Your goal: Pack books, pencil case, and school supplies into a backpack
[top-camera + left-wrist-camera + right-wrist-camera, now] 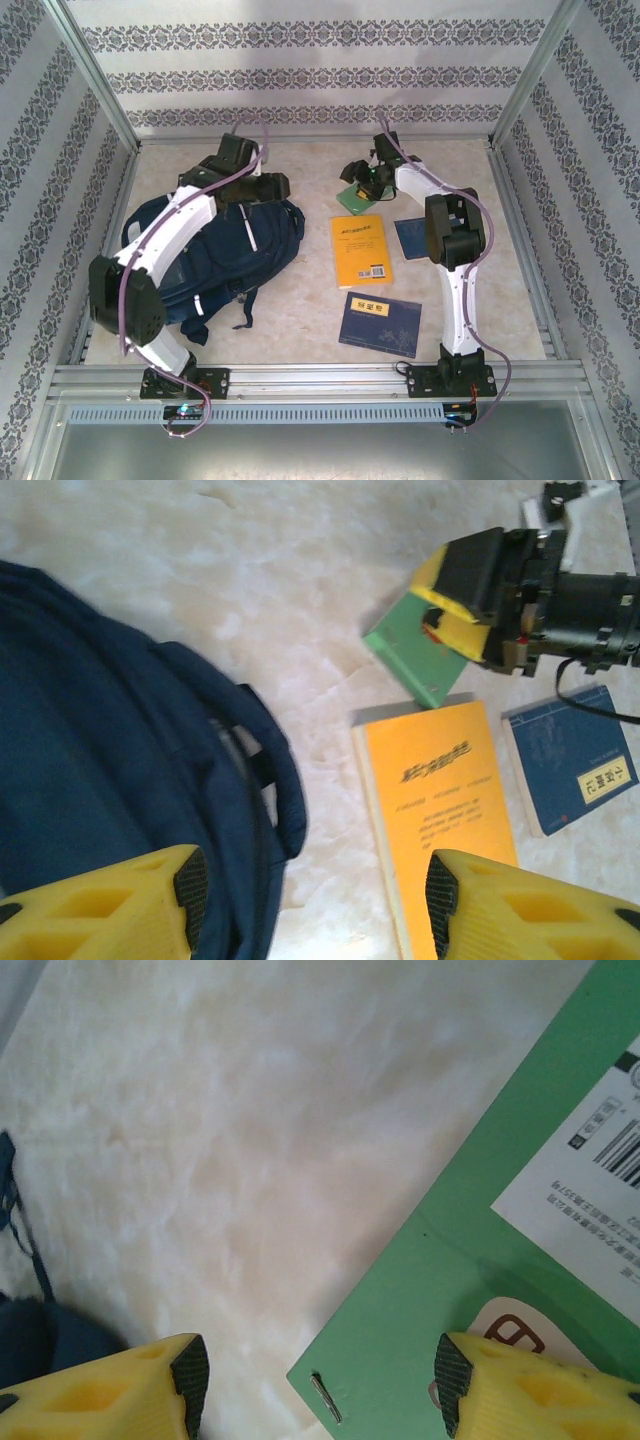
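Right pincer (320, 1370) released over green booklet (430, 1290), elbow raised — left pincer (315, 885) released by backpack (90, 730)

Left arm (172, 225), right arm (462, 300): jaws apart

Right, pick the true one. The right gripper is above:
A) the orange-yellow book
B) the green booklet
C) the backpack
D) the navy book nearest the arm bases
B: the right gripper sits over the green booklet at the far middle of the table, and the right wrist view has that green cover under one of its fingers.
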Robot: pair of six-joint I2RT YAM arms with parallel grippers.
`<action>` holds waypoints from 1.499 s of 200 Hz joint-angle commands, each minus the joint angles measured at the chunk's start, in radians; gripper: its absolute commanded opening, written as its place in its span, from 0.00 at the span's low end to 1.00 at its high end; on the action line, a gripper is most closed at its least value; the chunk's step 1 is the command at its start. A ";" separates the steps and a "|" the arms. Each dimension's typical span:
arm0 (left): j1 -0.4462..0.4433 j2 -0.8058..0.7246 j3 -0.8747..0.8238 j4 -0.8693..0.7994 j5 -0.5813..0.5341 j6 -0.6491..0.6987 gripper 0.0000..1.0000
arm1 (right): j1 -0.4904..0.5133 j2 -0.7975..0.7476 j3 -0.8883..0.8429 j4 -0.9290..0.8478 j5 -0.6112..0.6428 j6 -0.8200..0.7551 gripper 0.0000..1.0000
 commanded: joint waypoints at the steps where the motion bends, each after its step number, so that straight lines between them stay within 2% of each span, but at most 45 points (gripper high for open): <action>1: -0.052 0.080 0.088 0.046 0.039 -0.048 0.61 | -0.003 -0.077 -0.004 -0.031 -0.030 -0.066 0.67; 30: -0.107 0.216 0.152 0.139 0.084 -0.149 0.62 | -0.070 -0.090 0.057 -0.067 -0.023 -0.154 0.71; 74: -0.134 0.420 0.202 0.302 0.101 -0.319 0.63 | -0.139 0.083 0.299 -0.161 -0.041 -0.191 0.78; 115: -0.139 0.576 0.298 0.360 0.104 -0.380 0.65 | -0.143 0.256 0.536 -0.262 -0.036 -0.204 0.82; 143: -0.148 0.663 0.378 0.357 0.114 -0.392 0.65 | -0.157 0.305 0.590 -0.279 -0.034 -0.197 0.82; 180: -0.157 0.733 0.447 0.337 0.131 -0.405 0.65 | -0.164 0.309 0.578 -0.318 -0.050 -0.224 0.81; 256: -0.159 0.837 0.615 0.167 0.113 -0.392 0.63 | -0.164 0.230 0.396 -0.292 -0.094 -0.263 0.77; 300: -0.154 0.847 0.643 0.138 0.096 -0.359 0.64 | -0.162 0.104 0.207 -0.232 -0.113 -0.266 0.73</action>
